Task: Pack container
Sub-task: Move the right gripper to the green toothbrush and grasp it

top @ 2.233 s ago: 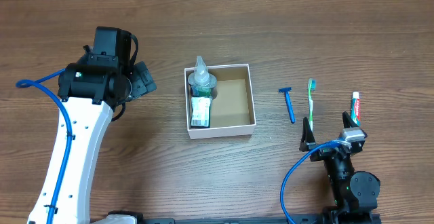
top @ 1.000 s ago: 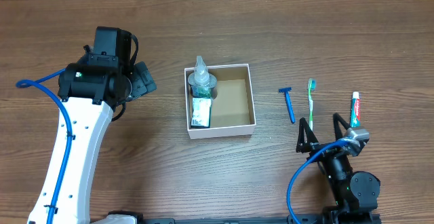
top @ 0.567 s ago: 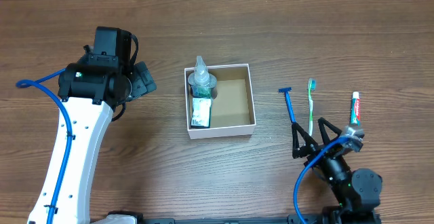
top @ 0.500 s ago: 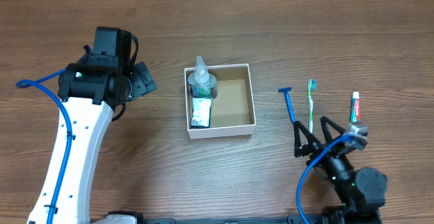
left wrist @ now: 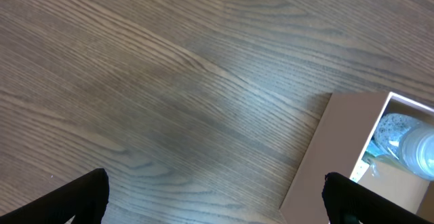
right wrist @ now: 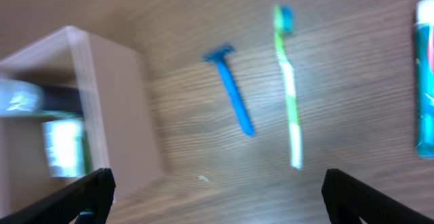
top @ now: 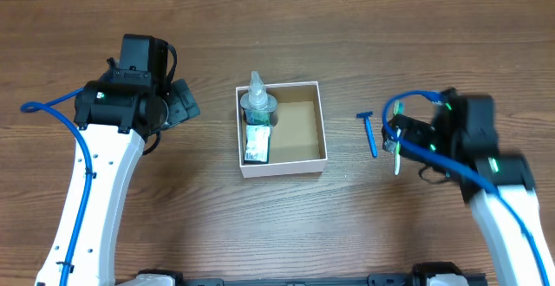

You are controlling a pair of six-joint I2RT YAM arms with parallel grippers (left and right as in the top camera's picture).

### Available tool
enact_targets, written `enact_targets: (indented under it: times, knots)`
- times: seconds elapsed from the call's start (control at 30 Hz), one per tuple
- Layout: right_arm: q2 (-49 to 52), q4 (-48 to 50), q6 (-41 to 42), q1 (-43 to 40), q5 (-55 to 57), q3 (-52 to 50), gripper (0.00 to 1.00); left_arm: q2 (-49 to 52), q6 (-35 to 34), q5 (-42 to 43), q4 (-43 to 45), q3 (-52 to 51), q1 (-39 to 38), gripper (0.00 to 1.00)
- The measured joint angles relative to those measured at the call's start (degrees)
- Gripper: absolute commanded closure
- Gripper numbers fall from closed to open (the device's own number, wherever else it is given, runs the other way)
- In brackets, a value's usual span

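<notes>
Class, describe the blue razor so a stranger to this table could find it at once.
Find the square white-walled container mid-table. Of the toiletries to its right, the razor lies nearest the container. It is all blue with a T-shaped head, unlike the longer green toothbrush beside it.

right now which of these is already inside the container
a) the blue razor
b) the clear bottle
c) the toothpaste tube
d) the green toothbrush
B: the clear bottle stands in the left side of the container, while the blue razor, green toothbrush and toothpaste tube lie out on the table to its right.
</notes>
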Motion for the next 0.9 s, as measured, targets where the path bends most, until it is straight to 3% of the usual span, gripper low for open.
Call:
enact_targets:
  times: [0.2, 0.4, 0.5, 0.63, 0.9]
  knots:
    - [16.9, 3.4, -2.9, 0.0, 1.7, 1.9, 0.0, 0.0, 0.0, 0.0, 0.0, 0.0, 0.0, 0.0]
    - [22.2, 7.5, -3.7, 0.0, 4.2, 1.9, 0.01, 0.0, 0.0, 0.0, 0.0, 0.0, 0.0, 0.0]
    - [22.3, 9.9, -4.1, 0.0, 6.9, 1.8, 0.08, 0.0, 0.0, 0.0, 0.0, 0.0, 0.0, 0.0]
    - [22.3, 14.2, -4.9, 0.0, 9.9, 1.6, 0.25, 0.0, 0.0, 0.0, 0.0, 0.0, 0.0, 0.0]
    - [22.9, 26.1, -7.2, 0.0, 11.4, -5.9, 0.31, 0.0, 0.0, 0.0, 0.0, 0.0, 0.0, 0.0]
